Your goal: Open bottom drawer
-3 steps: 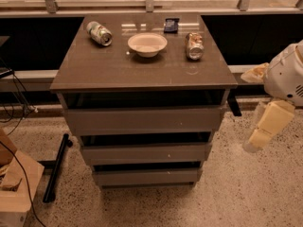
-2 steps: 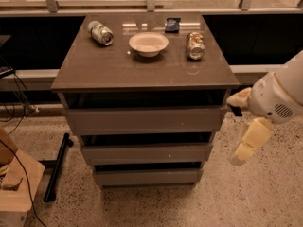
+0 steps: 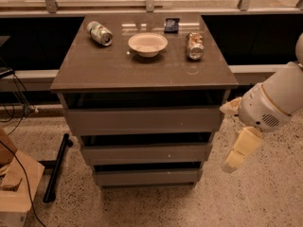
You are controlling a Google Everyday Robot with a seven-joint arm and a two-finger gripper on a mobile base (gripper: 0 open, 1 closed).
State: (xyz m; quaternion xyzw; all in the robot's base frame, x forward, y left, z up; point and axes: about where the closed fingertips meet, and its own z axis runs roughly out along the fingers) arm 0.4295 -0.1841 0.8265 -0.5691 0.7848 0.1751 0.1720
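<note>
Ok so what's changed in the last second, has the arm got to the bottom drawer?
The gripper has come down and swung left, from out at the cabinet's right side to close beside its lower right corner. It has taken hold of nothing and is not on the bottom drawer, which has not moved. The bowl and the two cans on top lie as before.

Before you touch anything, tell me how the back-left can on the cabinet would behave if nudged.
The can lies on its side, so it would probably roll across the smooth cabinet top. A thin drinks can, it is likely light and dentable. The gripper hangs low, off that cabinet's right side.
</note>
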